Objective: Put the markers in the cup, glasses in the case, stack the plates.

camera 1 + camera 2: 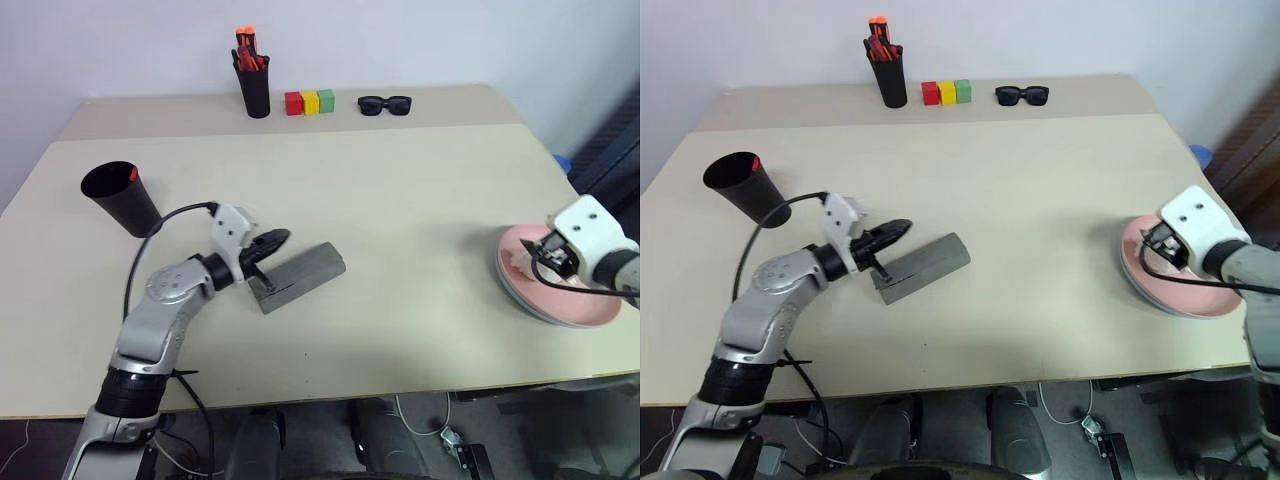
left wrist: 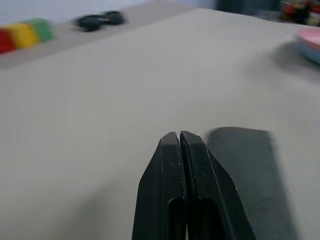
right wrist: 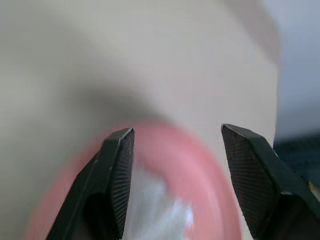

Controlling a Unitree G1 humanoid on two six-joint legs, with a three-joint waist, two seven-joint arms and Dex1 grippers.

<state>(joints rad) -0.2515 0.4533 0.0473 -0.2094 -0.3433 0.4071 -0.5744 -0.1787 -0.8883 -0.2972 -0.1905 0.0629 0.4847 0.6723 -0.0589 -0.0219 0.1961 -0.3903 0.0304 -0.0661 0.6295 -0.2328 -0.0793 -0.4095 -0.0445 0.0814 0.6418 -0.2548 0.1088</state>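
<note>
Case [image 1: 300, 274]: grey, lid down, mid-counter [image 1: 400, 200], no writing legible.
Left hand [image 1: 272, 240]: clenched, empty, above the case.
Right hand [image 3: 177, 150]: released, over pink plate [image 1: 1160, 290].
Cup [image 1: 120, 196]: far left.

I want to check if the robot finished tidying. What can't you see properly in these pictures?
- Inside the case: its lid is shut, so the head views cannot tell whether anything is in it.
- Inside the cup: just a red tip shows at the rim; its dark wall hides the rest.
- The blue plate: the pink plate covers all but its edge.
- The sunglasses and blocks: blurred in the left wrist view.
</note>
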